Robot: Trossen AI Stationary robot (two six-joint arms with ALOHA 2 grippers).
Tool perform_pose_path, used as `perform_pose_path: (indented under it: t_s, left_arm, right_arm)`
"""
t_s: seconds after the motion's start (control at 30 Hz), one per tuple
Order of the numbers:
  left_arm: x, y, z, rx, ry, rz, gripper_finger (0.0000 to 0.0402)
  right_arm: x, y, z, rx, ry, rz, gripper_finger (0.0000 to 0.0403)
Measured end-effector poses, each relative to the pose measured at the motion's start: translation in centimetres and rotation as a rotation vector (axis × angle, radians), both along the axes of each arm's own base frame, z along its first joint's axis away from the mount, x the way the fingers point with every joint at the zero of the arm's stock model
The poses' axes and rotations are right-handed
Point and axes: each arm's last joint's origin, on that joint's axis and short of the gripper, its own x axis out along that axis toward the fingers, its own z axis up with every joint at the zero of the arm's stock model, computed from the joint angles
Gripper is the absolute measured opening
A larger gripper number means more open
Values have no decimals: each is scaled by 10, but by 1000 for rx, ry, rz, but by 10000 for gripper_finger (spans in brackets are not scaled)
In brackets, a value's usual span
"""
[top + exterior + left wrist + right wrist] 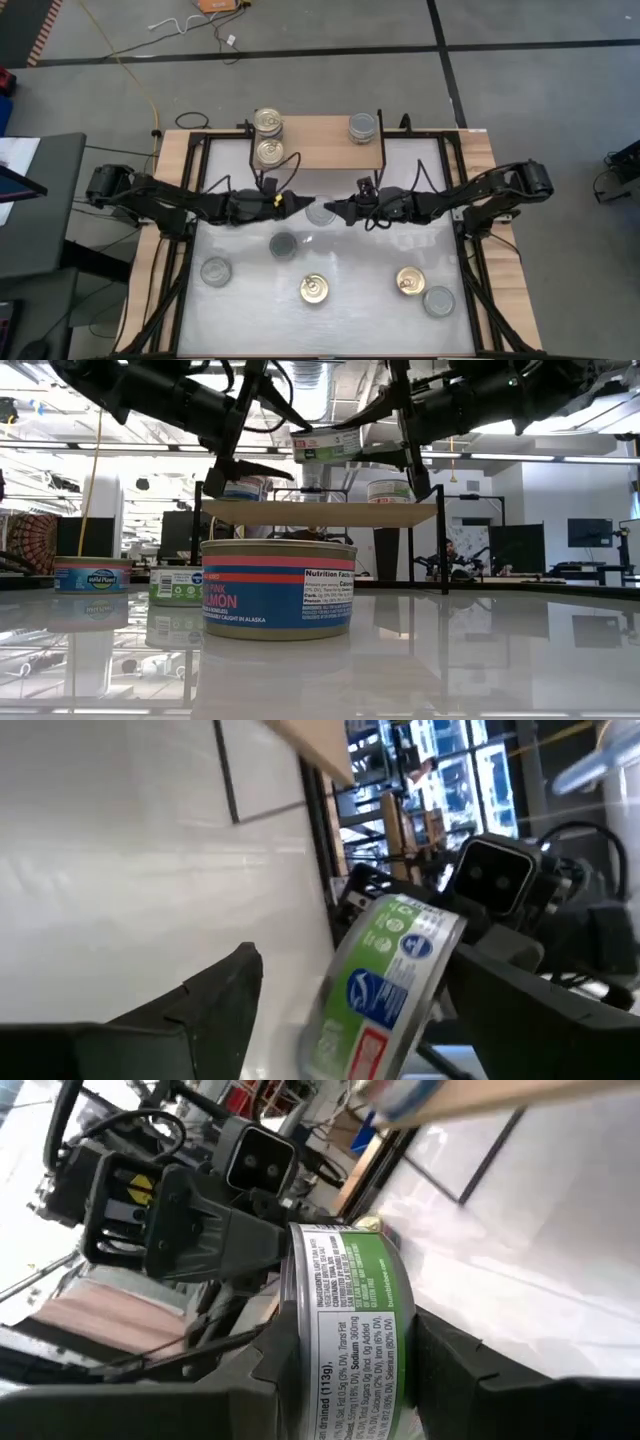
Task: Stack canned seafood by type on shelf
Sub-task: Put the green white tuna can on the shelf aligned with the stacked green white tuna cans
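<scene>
1. White tabletop [250, 300] under both arms; wooden shelf [320, 150] sits at its far edge.
2. Shelf: two gold-lid cans [268, 137] at its left end, one silver-lid can [363, 127] near its right end.
3. Right gripper [333, 211] is clamped on a green-label can [350, 1330], held above the tabletop centre just in front of the shelf.
4. Left gripper [296, 201] is right beside that can, fingers spread, not clamping it.
5. Loose on the tabletop: silver-lid tins [216, 271] toward the left side and near-right corner, gold-lid tins [314, 289] toward the near edge.
</scene>
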Motion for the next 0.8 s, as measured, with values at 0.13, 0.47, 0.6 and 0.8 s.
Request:
perform_pose_path:
  t_s: [0.13, 0.47, 0.6, 0.8]
  left_arm:
    - [-11, 16, 19, 263, 26, -96, 304]
    - [-77, 25, 74, 727, 45, -190, 305]
    - [-103, 23, 82, 799, 104, -141, 305]
    - [-126, 23, 85, 823, 178, -71, 305]
  right_arm:
    - [-10, -16, 17, 6, -36, -47, 158]
    - [-28, -67, 52, 78, 122, -382, 158]
    - [-14, -88, 61, 77, 207, -454, 158]
    - [14, -120, 62, 72, 238, -521, 158]
